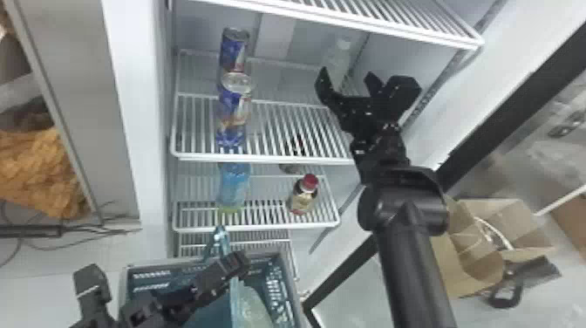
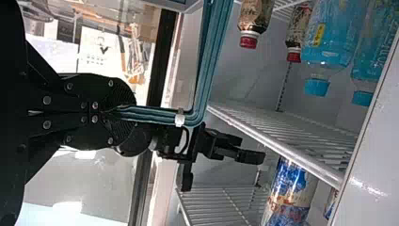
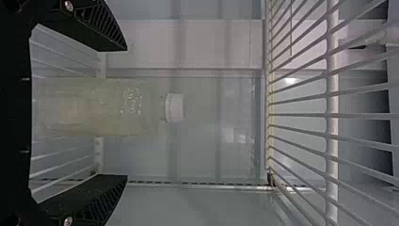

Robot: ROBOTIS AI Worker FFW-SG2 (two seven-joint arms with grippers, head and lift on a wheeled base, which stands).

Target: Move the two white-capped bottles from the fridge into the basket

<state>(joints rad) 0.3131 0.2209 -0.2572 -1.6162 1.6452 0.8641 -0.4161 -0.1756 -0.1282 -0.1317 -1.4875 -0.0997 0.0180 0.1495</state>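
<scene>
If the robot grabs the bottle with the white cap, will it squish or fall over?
The bottle might squish a little, since it looks like see-through plastic. It could feel a bit heavy, as it seems to have pale drink inside. A bump may tip it: it stands upright, taller than it is wide.

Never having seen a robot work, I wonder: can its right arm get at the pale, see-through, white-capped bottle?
Probably yes: the black, two-fingered right gripper is open, facing the bottle on the white wire shelf, with nothing visible between them.
</scene>
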